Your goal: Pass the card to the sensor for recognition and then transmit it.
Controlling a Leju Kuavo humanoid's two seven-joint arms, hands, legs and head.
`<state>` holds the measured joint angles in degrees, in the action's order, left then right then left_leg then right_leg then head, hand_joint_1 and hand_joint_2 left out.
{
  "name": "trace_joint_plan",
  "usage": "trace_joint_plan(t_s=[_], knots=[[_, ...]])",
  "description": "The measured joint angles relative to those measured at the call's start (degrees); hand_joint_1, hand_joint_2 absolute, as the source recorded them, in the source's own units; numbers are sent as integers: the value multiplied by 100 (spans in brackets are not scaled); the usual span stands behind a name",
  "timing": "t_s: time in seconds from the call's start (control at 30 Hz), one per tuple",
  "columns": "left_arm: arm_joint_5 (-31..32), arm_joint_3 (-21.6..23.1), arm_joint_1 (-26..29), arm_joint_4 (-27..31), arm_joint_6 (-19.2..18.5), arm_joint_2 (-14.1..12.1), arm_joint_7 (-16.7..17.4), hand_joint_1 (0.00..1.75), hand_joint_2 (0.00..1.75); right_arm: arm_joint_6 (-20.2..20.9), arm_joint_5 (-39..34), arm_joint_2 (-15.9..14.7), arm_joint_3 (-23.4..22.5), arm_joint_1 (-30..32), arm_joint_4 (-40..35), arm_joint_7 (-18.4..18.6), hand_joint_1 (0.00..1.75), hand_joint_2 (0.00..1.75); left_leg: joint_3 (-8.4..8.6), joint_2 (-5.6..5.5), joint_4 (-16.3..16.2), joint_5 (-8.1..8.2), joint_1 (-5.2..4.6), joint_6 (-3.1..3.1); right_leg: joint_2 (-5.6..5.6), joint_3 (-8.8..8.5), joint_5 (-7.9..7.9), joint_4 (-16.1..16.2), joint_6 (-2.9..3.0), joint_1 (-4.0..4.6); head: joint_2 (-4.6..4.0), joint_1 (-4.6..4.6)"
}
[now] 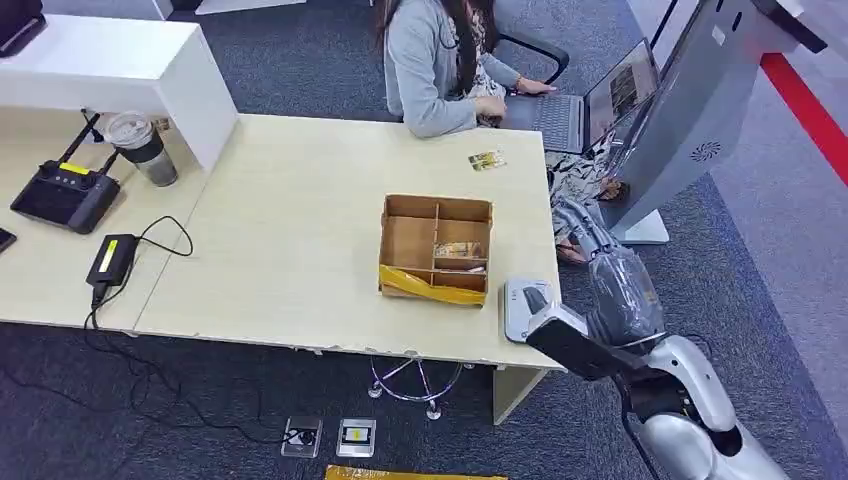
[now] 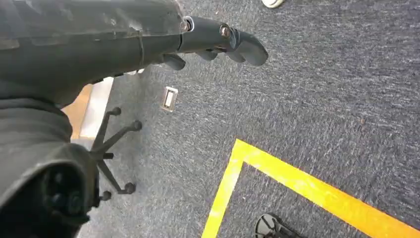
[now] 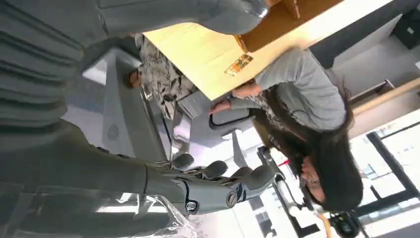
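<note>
Right hand (image 1: 585, 228) empty, fingers apart; card (image 1: 458, 250) inside divided cardboard box (image 1: 436, 251).

Desk (image 1: 300, 250): pale wood-grain laminate, smooth and matt; the divided box (image 1: 436, 248) on it is brown corrugated cardboard, matt, with glossy yellow tape (image 1: 432, 288) along its near wall. Floor (image 2: 322, 99): dark grey carpet, rough short pile, crossed by a smooth yellow tape line (image 2: 317, 191). Right hand (image 1: 585, 225): dark grey plastic fingers with a slight sheen, its forearm wrapped in clear crinkled plastic film (image 3: 148, 218), with glossy silver shell behind; the left hand (image 2: 223, 42) shows the same dark smooth plastic with small metal screws.
</note>
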<state>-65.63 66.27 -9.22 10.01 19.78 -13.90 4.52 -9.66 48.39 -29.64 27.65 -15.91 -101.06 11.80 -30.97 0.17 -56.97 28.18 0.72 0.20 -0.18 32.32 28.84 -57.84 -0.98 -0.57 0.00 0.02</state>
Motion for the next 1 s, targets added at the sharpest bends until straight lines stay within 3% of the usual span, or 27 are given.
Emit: trace_joint_plan(t_s=[0.2, 0.53, 1.0], knots=[[17, 0, -23, 0, 26, 85, 0, 0, 0, 39, 871, 162, 418, 301, -132, 40, 0, 175, -1, -2, 1, 0, 4, 0, 2, -3, 0, -4, 1, 3, 0, 0], [33, 0, -58, 0, -138, 144, 13, 0, 0, 518, 1651, 1106, 942, 237, 435, 271, 0, 175, -3, -2, 2, -1, 6, -2, 2, -3, 3, -7, 4, 6, 0, 2], [142, 0, -71, 0, -282, 140, -44, 0, 0, 723, 2202, 2324, 1073, -241, 1661, 232, 0, 175, -2, -2, 2, -4, 7, -6, 2, -2, 3, -8, 5, 7, 0, 2]])
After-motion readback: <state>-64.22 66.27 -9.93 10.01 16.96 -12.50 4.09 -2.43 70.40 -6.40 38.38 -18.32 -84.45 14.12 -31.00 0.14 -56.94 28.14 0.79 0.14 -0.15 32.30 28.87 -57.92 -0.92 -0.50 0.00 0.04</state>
